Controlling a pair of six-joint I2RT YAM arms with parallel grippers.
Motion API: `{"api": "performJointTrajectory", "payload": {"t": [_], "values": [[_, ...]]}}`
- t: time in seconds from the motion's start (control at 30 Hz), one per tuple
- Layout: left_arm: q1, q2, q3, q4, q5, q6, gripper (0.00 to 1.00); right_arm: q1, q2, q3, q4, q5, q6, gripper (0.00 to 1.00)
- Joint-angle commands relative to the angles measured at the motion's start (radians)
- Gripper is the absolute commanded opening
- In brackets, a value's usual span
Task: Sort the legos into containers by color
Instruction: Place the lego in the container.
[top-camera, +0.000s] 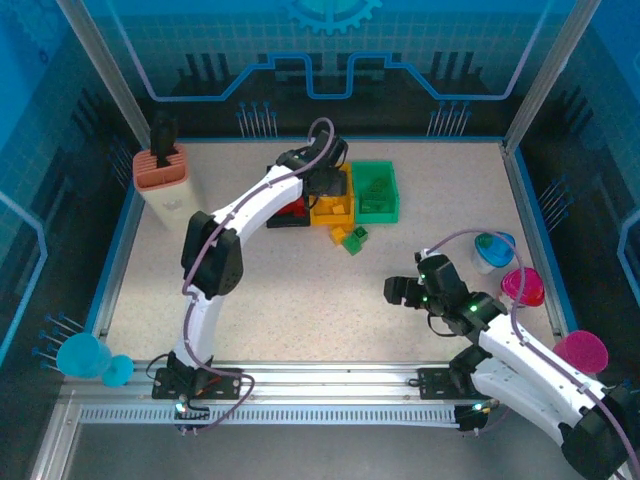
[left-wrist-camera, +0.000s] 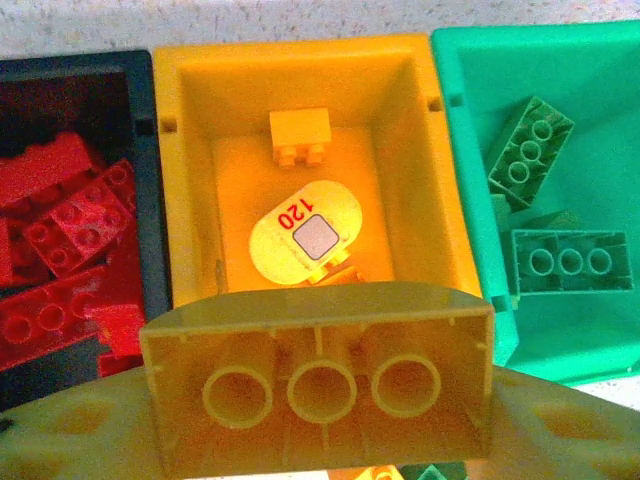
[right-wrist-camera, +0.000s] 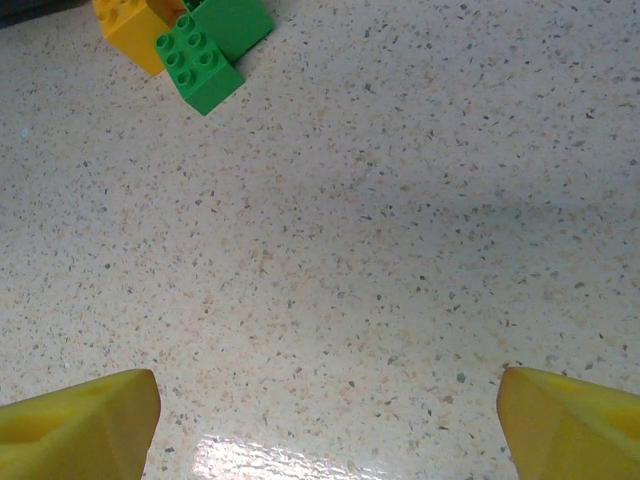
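Left pincer (left-wrist-camera: 318, 405) opening around a long yellow-orange brick (left-wrist-camera: 320, 330), whose hollow underside with three tubes faces the wrist camera. It hangs over the yellow-orange bin (left-wrist-camera: 300, 48).

The three bins stand side by side at the far centre of the desk (top-camera: 300, 300): black bin (left-wrist-camera: 152, 200) on the left, yellow-orange in the middle, green bin (left-wrist-camera: 540, 38) on the right. The black bin holds a heap of red bricks (left-wrist-camera: 75, 215). The yellow-orange bin holds at least two yellow-orange bricks (left-wrist-camera: 301, 135) and a label reading "120" (left-wrist-camera: 308, 232). The green bin holds two long green bricks (left-wrist-camera: 570, 262).

Right pincer (right-wrist-camera: 320, 425), fingers wide apart, is over bare desk at the near right. Loose bricks lie just near of the bins: a green cube (right-wrist-camera: 200, 65) touching a yellow-orange cube (right-wrist-camera: 135, 28), with another green piece (right-wrist-camera: 235, 20) beside them.
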Motion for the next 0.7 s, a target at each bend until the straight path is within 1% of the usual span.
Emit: {"api": "performJointTrajectory", "payload": {"t": [0.0,0.07,0.2,0.37,0.5,0.67], "values": [[0.006,-0.024,0.048,-0.028,0.029,0.025,0.88,0.016,-0.007,0.010,-0.033,0.005,0.006,0.88],[0.004,-0.068,0.018,0.001,0.026,0.022,0.90,0.017,-0.003,0.011,-0.030,0.003,0.008,0.88],[0.003,-0.191,-0.104,0.088,0.046,0.021,0.92,0.018,0.015,0.015,-0.015,-0.004,0.011,0.88],[-0.003,-0.335,-0.231,0.132,0.063,0.016,0.92,0.026,0.069,0.046,0.005,-0.017,-0.011,0.88],[-0.022,-0.491,-0.428,0.220,0.089,0.004,0.92,0.038,0.146,0.107,0.017,-0.015,-0.054,0.88],[-0.063,-0.667,-0.680,0.281,0.068,-0.013,0.91,0.057,0.275,0.224,0.024,-0.023,-0.126,0.88]]}}
